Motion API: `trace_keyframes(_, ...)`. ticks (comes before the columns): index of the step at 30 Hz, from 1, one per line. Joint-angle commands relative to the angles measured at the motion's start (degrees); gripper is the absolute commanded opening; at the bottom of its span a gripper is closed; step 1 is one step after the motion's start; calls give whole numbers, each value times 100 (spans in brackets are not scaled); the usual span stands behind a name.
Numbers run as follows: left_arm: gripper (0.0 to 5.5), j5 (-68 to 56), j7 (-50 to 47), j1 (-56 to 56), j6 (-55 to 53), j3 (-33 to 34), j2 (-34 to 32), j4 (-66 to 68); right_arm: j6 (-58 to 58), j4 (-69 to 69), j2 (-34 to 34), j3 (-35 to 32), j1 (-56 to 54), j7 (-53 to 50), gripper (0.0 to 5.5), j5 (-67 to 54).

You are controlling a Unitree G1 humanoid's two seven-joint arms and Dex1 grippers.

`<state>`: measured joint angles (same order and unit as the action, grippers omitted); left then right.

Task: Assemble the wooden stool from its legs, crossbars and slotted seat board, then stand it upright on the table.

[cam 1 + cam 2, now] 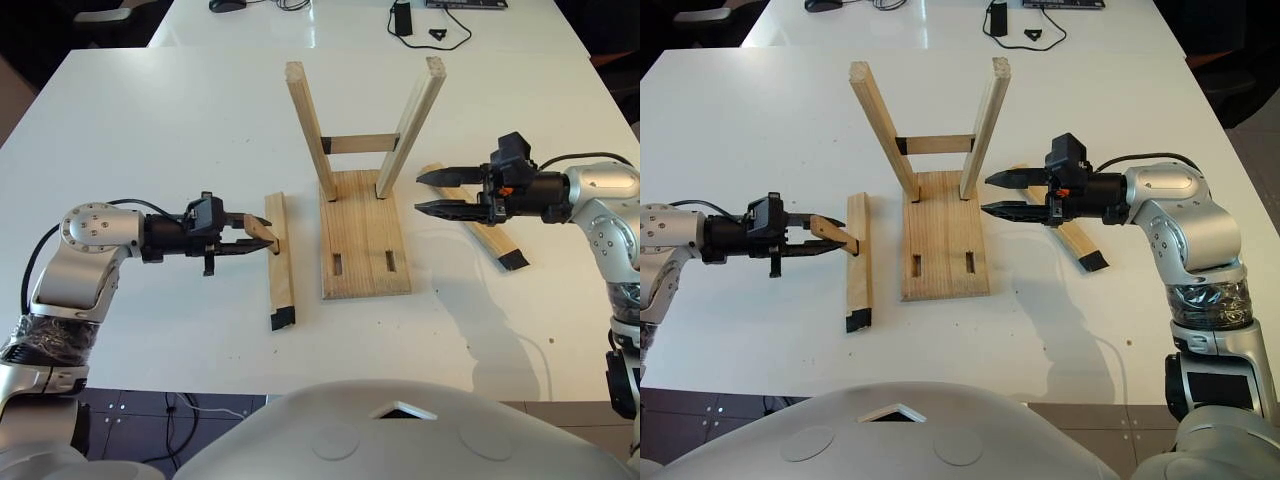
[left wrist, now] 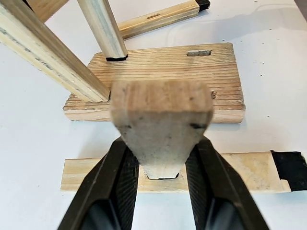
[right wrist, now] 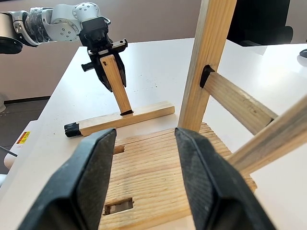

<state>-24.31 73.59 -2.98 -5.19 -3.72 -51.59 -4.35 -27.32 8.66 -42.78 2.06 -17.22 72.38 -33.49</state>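
The slotted seat board [image 1: 365,240] lies flat mid-table. Two legs [image 1: 310,115] [image 1: 412,125] stand in its far slots, joined by a crossbar [image 1: 360,143]; the two near slots [image 1: 338,263] are bare. Left of the board a loose leg [image 1: 280,270] with a black end lies flat. My left gripper [image 1: 255,238] is shut on a short crossbar [image 2: 162,120], whose lower end sits in that leg's slot [image 3: 125,112]. My right gripper [image 1: 432,193] hangs open at the board's right edge, nothing between its fingers [image 3: 91,177]. Another loose leg [image 1: 492,238] lies beneath it.
A second white table [image 1: 340,25] stands behind, carrying a mouse [image 1: 227,5], a black box [image 1: 402,17] and cables. Bare tabletop stretches in front of the board and at the far left. The near table edge [image 1: 300,392] runs close to my body.
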Motion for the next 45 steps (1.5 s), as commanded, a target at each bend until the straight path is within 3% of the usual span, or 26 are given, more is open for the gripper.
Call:
trace_keyframes(1, 129, 422, -7, 465, -662, -697, 76, 167, 84, -38, 18, 89, 3, 3, 225, 147)
trace_keyframes(10, 129, 715, -375, 647, -448, -1088, 251, 355, 183, -192, 37, 210, -106, 48, 225, 329)
trace_keyframes(37, 129, 431, -741, 1420, 10, -1246, 324, 597, 405, -430, 38, 334, -239, 90, 225, 634)
trace_keyframes(41, 129, 626, -1250, 1197, -141, -1187, 516, 872, 407, -442, 30, 334, -264, 114, 225, 636)
trace_keyframes(42, 165, 692, -1334, 1147, -134, -1196, 540, 913, 409, -445, 27, 332, -267, 121, 225, 636)
trace_keyframes(45, 205, 695, -1462, 1055, -179, -1132, 615, 895, 414, -454, 19, 331, -275, 145, 225, 636)
